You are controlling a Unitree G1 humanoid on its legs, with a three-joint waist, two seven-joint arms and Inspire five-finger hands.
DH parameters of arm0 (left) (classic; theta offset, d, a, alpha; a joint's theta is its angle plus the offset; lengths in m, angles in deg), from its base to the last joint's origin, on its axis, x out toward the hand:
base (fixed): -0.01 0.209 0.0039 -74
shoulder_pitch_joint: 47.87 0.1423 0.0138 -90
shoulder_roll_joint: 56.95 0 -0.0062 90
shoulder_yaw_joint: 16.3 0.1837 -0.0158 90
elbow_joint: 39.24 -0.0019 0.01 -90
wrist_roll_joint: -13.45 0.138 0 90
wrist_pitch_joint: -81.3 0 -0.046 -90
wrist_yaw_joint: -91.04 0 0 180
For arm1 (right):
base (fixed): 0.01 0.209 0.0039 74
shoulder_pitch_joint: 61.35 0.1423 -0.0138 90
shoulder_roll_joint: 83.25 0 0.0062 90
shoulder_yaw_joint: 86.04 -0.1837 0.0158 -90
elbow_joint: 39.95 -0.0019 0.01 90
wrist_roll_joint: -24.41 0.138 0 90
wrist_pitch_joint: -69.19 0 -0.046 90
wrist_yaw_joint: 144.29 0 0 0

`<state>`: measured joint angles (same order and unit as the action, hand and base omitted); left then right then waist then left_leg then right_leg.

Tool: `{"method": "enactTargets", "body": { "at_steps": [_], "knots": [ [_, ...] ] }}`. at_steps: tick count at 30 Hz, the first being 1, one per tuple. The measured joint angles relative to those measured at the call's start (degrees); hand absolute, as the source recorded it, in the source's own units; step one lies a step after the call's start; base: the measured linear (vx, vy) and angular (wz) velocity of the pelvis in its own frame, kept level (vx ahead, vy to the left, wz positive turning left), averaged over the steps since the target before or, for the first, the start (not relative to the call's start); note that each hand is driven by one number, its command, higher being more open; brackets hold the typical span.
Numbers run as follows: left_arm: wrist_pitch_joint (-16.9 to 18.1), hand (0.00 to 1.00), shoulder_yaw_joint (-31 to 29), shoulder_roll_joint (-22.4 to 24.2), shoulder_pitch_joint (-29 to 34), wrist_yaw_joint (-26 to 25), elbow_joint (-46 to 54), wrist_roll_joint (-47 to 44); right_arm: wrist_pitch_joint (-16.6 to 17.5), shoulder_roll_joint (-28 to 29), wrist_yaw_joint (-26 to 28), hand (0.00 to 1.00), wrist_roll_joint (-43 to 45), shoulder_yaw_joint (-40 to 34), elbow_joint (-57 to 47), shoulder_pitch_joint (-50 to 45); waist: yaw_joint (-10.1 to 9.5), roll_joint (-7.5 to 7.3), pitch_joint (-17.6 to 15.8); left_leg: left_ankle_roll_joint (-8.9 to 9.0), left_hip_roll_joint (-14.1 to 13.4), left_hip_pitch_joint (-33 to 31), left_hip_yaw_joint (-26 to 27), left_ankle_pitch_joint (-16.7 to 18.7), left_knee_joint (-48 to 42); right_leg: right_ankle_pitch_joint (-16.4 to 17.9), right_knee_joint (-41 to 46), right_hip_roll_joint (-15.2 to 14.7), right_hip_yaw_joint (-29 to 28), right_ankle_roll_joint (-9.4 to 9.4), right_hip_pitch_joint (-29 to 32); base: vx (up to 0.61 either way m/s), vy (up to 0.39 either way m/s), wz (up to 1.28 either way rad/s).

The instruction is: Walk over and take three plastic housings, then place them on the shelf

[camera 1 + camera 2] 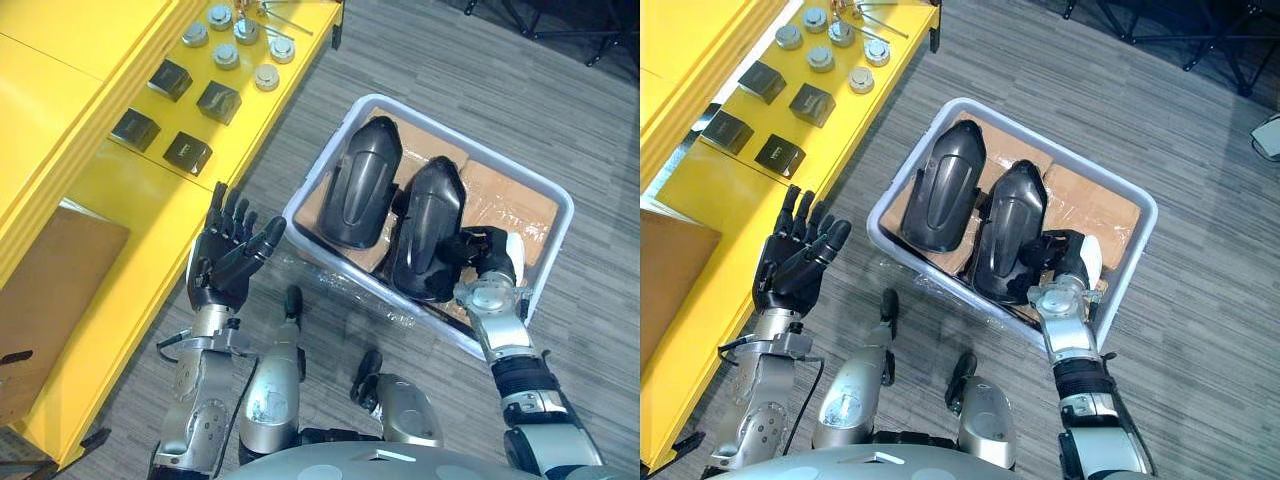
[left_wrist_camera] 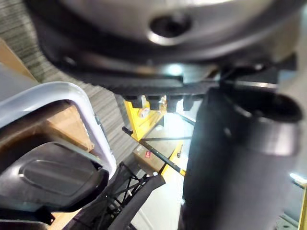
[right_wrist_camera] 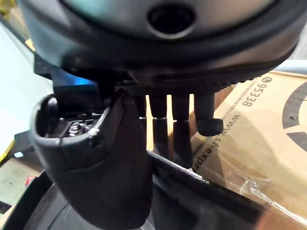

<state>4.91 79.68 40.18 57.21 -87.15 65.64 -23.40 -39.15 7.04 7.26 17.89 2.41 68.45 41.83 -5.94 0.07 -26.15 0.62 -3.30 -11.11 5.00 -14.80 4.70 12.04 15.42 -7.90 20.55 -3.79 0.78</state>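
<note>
Lying side by side in the pale bin (image 1: 568, 210), on its cardboard liner (image 1: 510, 200): left housing (image 1: 362, 180) and right housing (image 1: 425, 225), both black, glossy and long-domed (two counted in the bin, against three asked for).

Pinched at its 4 o'clock side by the right hand (image 1: 488, 252), thumb on one side of the rim and fingers over the other; not yet lifted off the liner.

Held up spread and empty at the bin's 9 o'clock: left hand (image 1: 228, 255).

Standing at the bin's 10 o'clock: yellow shelf (image 1: 140, 210), bearing small black blocks (image 1: 218, 100) and silver cylinders (image 1: 226, 55).

Handling, as judged: probably a light, stiff, hollow shell. Smooth and slippery over the dome, so best taken by the rim at one end, or cradled under both ends. Prone to swing if carried by one tip.
</note>
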Motion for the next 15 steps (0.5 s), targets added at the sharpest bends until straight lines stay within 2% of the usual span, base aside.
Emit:
{"method": "enactTargets", "body": {
  "at_steps": [4, 5, 7, 8, 11, 13, 15],
  "knots": [
    [-2.67, 1.0, -0.04, -0.06, -0.4, 1.42, 1.45, 1.57, 0.62, 1.63, -3.46, 0.0, -4.19, -0.22, -7.74, -5.46, 0.78, -0.05, 0.2, -0.38, 0.49, 2.55, 1.2, 0.66, 0.06, -0.33, -0.76, -0.61, -0.66, -0.54, -2.41, 0.02, -0.011, -0.1],
    [-4.24, 1.0, 0.05, -0.08, -1.08, 2.33, 1.46, 1.54, 2.51, 1.64, -4.2, 0.0, -6.23, -0.3, -8.71, -5.86, 1.58, -0.08, 0.24, -0.69, 0.63, 3.36, 1.61, 1.1, 0.1, -0.5, -1.2, -0.77, -0.86, -0.81, -3.25, 0.01, 0.0, -0.15],
    [-7.22, 1.0, 0.47, -0.2, -2.39, 2.82, 1.44, 1.54, 4.79, 1.64, -4.68, 0.0, -8.49, -0.99, -9.7, -5.86, 1.91, -0.04, 0.9, -0.57, 0.59, 3.88, 2.72, 1.78, 0.18, -1.01, -2.09, -0.78, -1.93, -1.53, -3.57, -0.01, 0.02, -0.24],
    [-10.54, 1.0, 1.66, -0.3, -3.73, 3.49, 1.15, 1.54, 7.55, 1.64, -5.09, 0.0, -10.71, -1.72, -9.9, -5.79, 2.7, -0.09, 2.35, -0.85, 0.67, 4.17, 3.3, 2.06, 0.34, -1.63, -3.06, -0.91, -2.32, -1.99, -4.01, 0.0, 0.027, -0.24],
    [-14.82, 1.0, 5.03, -1.12, -6.08, 4.28, -0.15, 1.51, 10.9, 1.59, -6.17, 0.0, -13.6, -2.04, -9.95, -5.7, 3.16, -0.33, 4.72, -1.05, 0.81, 5.79, 4.78, 2.21, 0.35, -2.5, -4.63, -1.37, -3.52, -2.62, -5.53, 0.05, 0.014, -0.24],
    [-17.93, 1.0, 7.79, -1.18, -8.37, 5.46, -2.24, 1.31, 13.45, 1.54, -6.63, 0.0, -15.54, -2.05, -10.35, -5.66, 3.7, -0.33, 7.52, -1.1, 1.2, 6.64, 5.69, 2.45, 0.35, -2.77, -5.4, -1.88, -3.93, -3.03, -6.29, 0.06, 0.012, -0.19],
    [-20.15, 1.0, 9.66, -1.13, -10.77, 6.05, -4.61, 0.5, 17.07, 1.08, -7.4, 0.0, -16.01, -1.76, -10.52, -5.54, 4.66, -0.09, 9.76, -1.09, 1.36, 7.54, 5.84, 2.45, 0.36, -2.9, -5.7, -2.05, -4.15, -3.15, -7.18, 0.03, -0.004, -0.05]
  ]
}}
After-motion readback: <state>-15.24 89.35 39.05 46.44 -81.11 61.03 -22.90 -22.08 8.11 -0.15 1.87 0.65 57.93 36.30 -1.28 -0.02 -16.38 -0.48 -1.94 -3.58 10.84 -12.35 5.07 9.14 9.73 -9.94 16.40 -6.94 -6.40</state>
